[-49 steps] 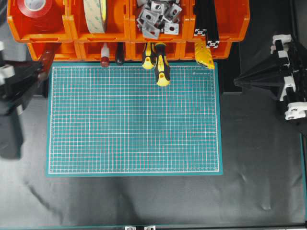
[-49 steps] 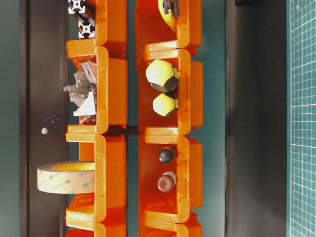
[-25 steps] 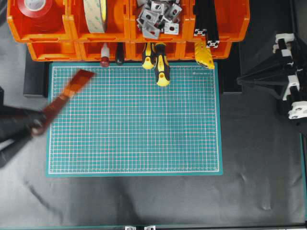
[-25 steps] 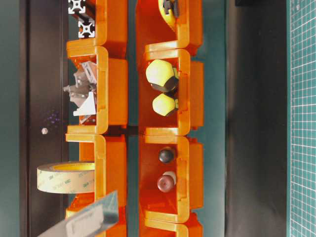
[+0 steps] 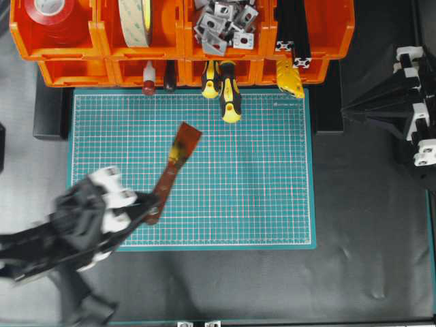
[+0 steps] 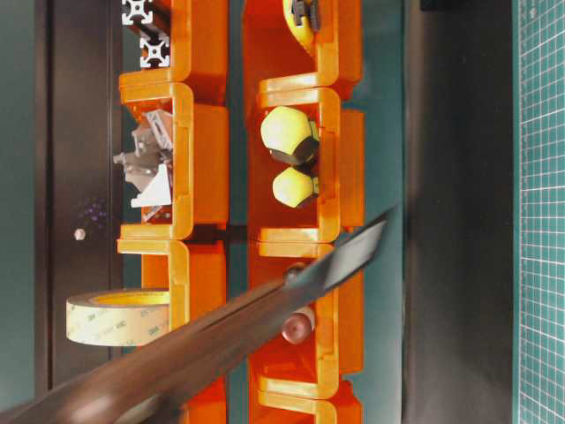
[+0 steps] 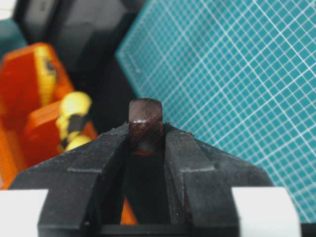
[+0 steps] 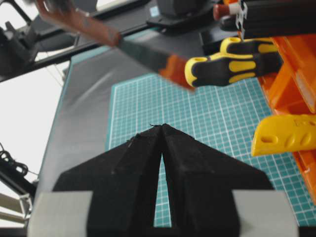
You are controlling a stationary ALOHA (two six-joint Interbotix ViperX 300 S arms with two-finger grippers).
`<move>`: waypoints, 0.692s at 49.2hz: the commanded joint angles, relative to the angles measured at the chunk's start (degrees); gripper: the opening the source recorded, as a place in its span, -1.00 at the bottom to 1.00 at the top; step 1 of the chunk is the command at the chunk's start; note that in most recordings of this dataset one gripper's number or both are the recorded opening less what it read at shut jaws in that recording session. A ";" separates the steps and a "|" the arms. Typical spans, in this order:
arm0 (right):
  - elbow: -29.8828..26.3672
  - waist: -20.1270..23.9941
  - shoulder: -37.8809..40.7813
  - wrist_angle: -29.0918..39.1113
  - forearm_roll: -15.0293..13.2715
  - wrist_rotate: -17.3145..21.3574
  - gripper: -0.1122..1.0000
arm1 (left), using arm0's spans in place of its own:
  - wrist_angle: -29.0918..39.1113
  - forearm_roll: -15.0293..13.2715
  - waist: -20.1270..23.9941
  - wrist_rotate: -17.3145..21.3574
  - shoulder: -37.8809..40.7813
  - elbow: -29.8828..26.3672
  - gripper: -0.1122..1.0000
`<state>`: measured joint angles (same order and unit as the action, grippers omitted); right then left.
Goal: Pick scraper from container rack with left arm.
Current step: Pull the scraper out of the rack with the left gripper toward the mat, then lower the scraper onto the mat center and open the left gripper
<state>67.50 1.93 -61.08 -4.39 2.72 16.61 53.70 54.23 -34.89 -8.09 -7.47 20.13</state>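
My left gripper [image 5: 151, 206] is shut on the scraper [image 5: 173, 165] by its reddish-brown wooden handle, holding it over the left part of the green grid mat [image 5: 259, 177], blade pointing up toward the container rack [image 5: 184, 51]. In the left wrist view the handle end [image 7: 145, 122] is clamped between the black fingers [image 7: 182, 148]. The scraper crosses the table-level view [image 6: 265, 314] in front of the rack [image 6: 300, 124], and shows in the right wrist view [image 8: 108, 42]. My right gripper [image 5: 354, 112] is shut and empty at the right, off the mat.
The rack's bins hold red tape [image 5: 49, 8], a tape roll [image 5: 135, 20], metal brackets [image 5: 221, 24] and black profiles [image 5: 293, 30]. Yellow-and-black screwdrivers [image 5: 228, 92], a red-knobbed tool [image 5: 148, 80] and a yellow tool [image 5: 289, 78] stick out over the mat's top edge.
My left gripper has pulled the scraper out of the rack's left end and swung it down and right, over the mat's left part. The right arm has barely moved.
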 commanded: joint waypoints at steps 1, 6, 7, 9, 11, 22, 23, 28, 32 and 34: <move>-1.58 -0.09 0.35 0.35 0.18 0.62 -0.79 | -7.38 0.26 4.04 0.09 0.62 1.32 -0.43; -1.58 -0.09 0.35 0.44 0.18 1.32 -0.79 | -14.24 0.26 8.35 0.26 2.55 2.64 -0.43; -1.58 -0.18 0.35 0.44 0.18 1.49 -0.79 | -14.85 0.26 9.14 0.26 2.99 2.72 -0.43; -1.49 -0.09 0.35 0.44 0.18 1.76 -0.79 | -15.91 0.26 10.37 0.70 3.78 2.55 -0.43; -1.58 -0.09 0.35 0.44 0.18 1.93 -0.79 | -16.88 0.26 11.43 0.97 4.75 2.46 -0.43; -1.58 -0.09 0.35 0.88 0.18 1.93 -0.79 | -19.69 0.26 13.97 0.97 6.50 1.85 -0.43; -1.58 -0.09 0.35 0.88 0.18 1.93 -0.79 | -19.69 0.35 13.97 0.88 6.50 2.02 -0.43; -1.58 -0.18 0.35 0.88 0.18 1.93 -0.79 | -19.86 0.26 14.06 0.70 6.59 2.46 -0.43; -1.58 -0.18 0.35 0.88 0.18 1.93 -0.79 | -20.04 0.26 14.06 0.70 6.86 2.81 -0.43; -1.58 -0.09 0.35 0.97 0.18 1.93 -0.79 | -20.13 0.26 14.15 0.53 6.86 2.81 -0.43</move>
<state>67.41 1.85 -61.00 -3.52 2.72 18.54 34.01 54.23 -21.09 -7.29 0.09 23.38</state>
